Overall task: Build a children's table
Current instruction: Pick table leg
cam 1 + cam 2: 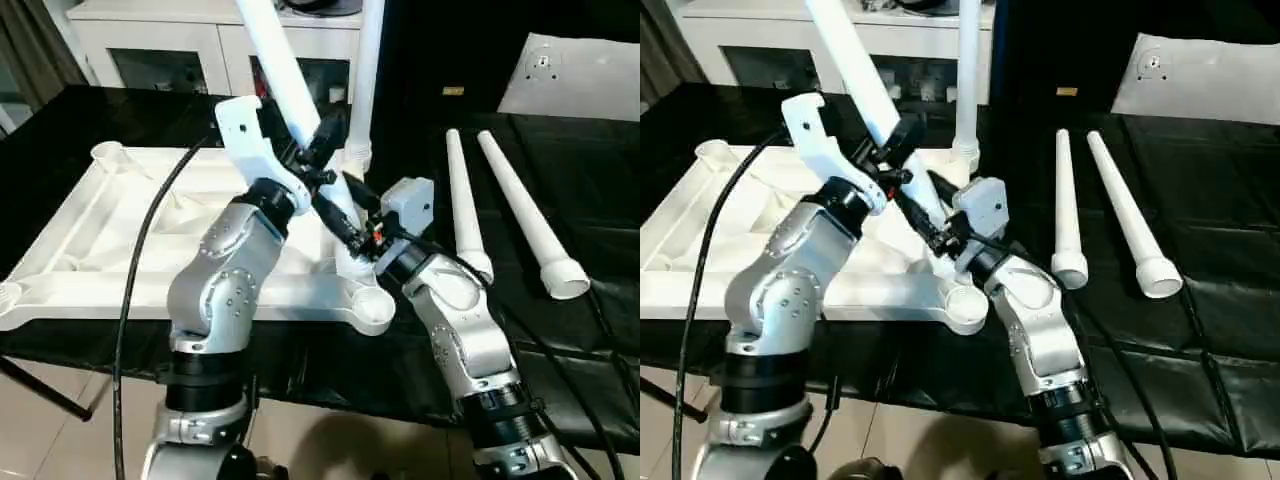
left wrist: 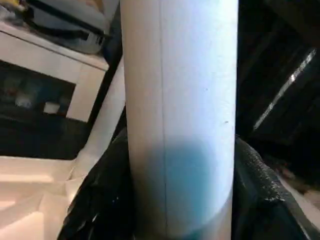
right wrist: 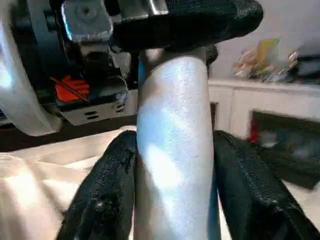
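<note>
Our left gripper (image 1: 318, 140) is closed around a white table leg (image 1: 283, 75), black fingers (image 2: 257, 185) pressed to both sides of the tube. Our right gripper (image 1: 348, 232) clamps the same leg further down, close to where it meets the tabletop (image 1: 120, 250), its fingers (image 3: 107, 190) flanking the glossy shaft. The leg leans back and toward our left, its foot end near a socket on the near right side of the upturned tabletop; we cannot tell whether it has seated.

A second leg (image 1: 362, 80) already stands upright in the far right corner socket. Two more legs (image 1: 520, 215) lie side by side on the black work table (image 1: 590, 180), well apart from the tabletop on our right, wide ends toward us. The near right corner socket (image 1: 372, 308) is empty.

We judge the leg to be light, hollow and stiff, but smooth enough to slip or twist between rubbery pads. Its taper means a grip low down, near the thick end, gives the firmest hold and the best leverage for pressing it into a socket; a second hold higher up steadies the tilt. The ribbed tabletop looks rigid and light, and may slide if pushed sideways.

A white cabinet (image 1: 170, 40) stands behind.
</note>
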Controlling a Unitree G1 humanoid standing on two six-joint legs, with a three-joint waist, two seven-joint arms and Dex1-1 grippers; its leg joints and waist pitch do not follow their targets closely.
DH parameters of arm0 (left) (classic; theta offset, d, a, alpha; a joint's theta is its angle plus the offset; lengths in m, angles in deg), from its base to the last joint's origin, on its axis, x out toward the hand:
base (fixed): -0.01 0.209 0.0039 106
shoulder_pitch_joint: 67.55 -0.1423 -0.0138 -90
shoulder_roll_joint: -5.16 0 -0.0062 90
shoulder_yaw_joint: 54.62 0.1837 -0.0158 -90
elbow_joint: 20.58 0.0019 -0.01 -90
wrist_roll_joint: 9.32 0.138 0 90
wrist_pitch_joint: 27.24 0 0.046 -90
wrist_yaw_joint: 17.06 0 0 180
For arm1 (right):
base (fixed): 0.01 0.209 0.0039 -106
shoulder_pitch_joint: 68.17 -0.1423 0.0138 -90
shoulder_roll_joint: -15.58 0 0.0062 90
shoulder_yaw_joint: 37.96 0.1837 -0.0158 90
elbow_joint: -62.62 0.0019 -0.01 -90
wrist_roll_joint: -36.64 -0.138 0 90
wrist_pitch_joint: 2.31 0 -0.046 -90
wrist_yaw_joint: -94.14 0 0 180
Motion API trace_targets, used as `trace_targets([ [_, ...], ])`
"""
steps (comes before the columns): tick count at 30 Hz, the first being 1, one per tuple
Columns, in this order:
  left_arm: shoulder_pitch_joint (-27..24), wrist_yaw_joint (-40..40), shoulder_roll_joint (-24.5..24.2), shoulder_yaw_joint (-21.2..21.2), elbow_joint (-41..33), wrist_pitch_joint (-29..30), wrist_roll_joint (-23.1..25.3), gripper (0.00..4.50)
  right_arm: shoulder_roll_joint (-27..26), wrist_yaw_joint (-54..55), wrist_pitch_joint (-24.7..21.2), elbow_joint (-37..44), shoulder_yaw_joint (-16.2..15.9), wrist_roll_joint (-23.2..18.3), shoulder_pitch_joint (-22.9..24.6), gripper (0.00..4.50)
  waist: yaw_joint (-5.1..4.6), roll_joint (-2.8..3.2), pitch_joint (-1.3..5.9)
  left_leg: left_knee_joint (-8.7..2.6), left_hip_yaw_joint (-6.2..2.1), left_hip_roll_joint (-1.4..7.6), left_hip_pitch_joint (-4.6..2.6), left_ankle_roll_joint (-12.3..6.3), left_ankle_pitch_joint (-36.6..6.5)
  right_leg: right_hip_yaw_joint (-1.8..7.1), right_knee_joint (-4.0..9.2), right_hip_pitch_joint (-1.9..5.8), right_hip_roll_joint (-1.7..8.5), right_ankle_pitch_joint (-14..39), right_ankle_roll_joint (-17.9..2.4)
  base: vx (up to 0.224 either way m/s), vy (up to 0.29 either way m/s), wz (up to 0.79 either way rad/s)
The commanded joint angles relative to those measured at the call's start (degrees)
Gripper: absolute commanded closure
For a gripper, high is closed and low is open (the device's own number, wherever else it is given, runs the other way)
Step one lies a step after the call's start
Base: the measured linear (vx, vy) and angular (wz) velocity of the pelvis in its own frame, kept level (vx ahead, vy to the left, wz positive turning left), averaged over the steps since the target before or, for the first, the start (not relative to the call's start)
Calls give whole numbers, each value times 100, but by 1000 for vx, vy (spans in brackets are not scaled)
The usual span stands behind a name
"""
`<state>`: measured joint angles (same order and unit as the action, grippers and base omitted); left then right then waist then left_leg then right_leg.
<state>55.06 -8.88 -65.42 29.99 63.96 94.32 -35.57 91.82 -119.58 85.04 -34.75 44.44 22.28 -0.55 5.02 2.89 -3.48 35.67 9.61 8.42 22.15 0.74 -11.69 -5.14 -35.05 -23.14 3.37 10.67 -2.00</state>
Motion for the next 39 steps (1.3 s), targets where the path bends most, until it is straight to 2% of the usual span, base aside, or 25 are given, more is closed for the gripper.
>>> trace_targets([
  [1,163,316,-338,-128,131,298,-71,266,231,-484,-747,461,66,-574,-18,185,-2,-41,446,-377,-221,476,-65,-668,-360,363,375,369,543,684,-945,0,0,0],
  [3,178,459,-450,-132,165,398,-160,266,363,-615,-909,530,79,-650,-23,156,5,-34,447,-366,-213,479,-60,-654,-306,364,374,357,560,629,-967,0,0,0],
  [5,199,846,-710,-105,192,680,-398,266,598,-815,-1308,636,211,-932,-62,149,11,-39,458,-366,-208,479,-69,-625,-263,366,357,358,565,577,-1038,0,0,0],
  [8,257,1298,-991,-143,215,1063,-798,266,882,-1005,-1835,715,391,-1270,-154,111,43,-36,456,-351,-192,460,-75,-588,-218,364,347,348,562,634,-1119,0,0,0],
  [12,492,2006,-1322,-171,300,1517,-1271,266,1338,-1312,-2550,637,488,-1530,-392,80,48,-69,448,-350,-182,439,-73,-498,-280,358,368,362,563,871,-1078,0,0,0],
  [16,700,2603,-1525,-94,291,1834,-1614,266,1682,-1807,-3099,642,433,-1874,-567,80,67,-74,433,-339,-170,429,-79,-478,-343,355,400,363,571,1147,-1019,0,0,0],
  [19,803,2889,-1614,8,281,1868,-1738,266,1807,-2119,-3276,694,376,-2076,-628,80,77,-96,450,-337,-177,438,-60,-490,-226,355,383,370,574,1065,-993,0,0,0],
  [23,922,3125,-1626,66,258,1911,-1886,266,1879,-2355,-3457,727,255,-2140,-651,95,84,-99,458,-327,-173,436,-55,-512,-147,348,371,366,570,984,-1039,0,0,0],
  [26,1002,3259,-1597,74,275,1946,-1941,266,1901,-2503,-3639,760,153,-2221,-636,134,113,-99,451,-330,-172,437,-58,-486,-164,347,385,371,579,1097,-1021,0,0,0],
  [28,1011,3273,-1582,78,278,1940,-1946,266,1903,-2533,-3668,777,106,-2233,-612,142,128,-97,455,-329,-173,444,-64,-448,-189,349,391,363,577,1131,-1000,0,0,0],
  [32,1034,3507,-1618,178,242,1878,-1993,266,1922,-2596,-3720,751,11,-2182,-598,188,145,-100,454,-335,-170,444,-70,-406,-220,353,396,359,576,1208,-943,0,0,0],
  [37,1054,3691,-1707,292,209,1899,-1991,266,1933,-2602,-3734,711,-13,-2139,-636,188,170,-86,461,-340,-181,455,-73,-391,-184,353,386,355,581,1145,-933,0,0,0],
  [38,1053,3760,-1761,367,211,1875,-1940,266,1995,-2721,-3859,732,-48,-2206,-669,188,163,-89,457,-342,-180,451,-71,-382,-207,353,389,357,575,1156,-934,0,0,0],
  [39,1052,3777,-1775,385,214,1867,-1925,267,2012,-2756,-3893,737,-60,-2224,-679,162,167,-87,460,-341,-180,450,-74,-384,-201,353,382,360,571,1137,-934,0,0,0],
])
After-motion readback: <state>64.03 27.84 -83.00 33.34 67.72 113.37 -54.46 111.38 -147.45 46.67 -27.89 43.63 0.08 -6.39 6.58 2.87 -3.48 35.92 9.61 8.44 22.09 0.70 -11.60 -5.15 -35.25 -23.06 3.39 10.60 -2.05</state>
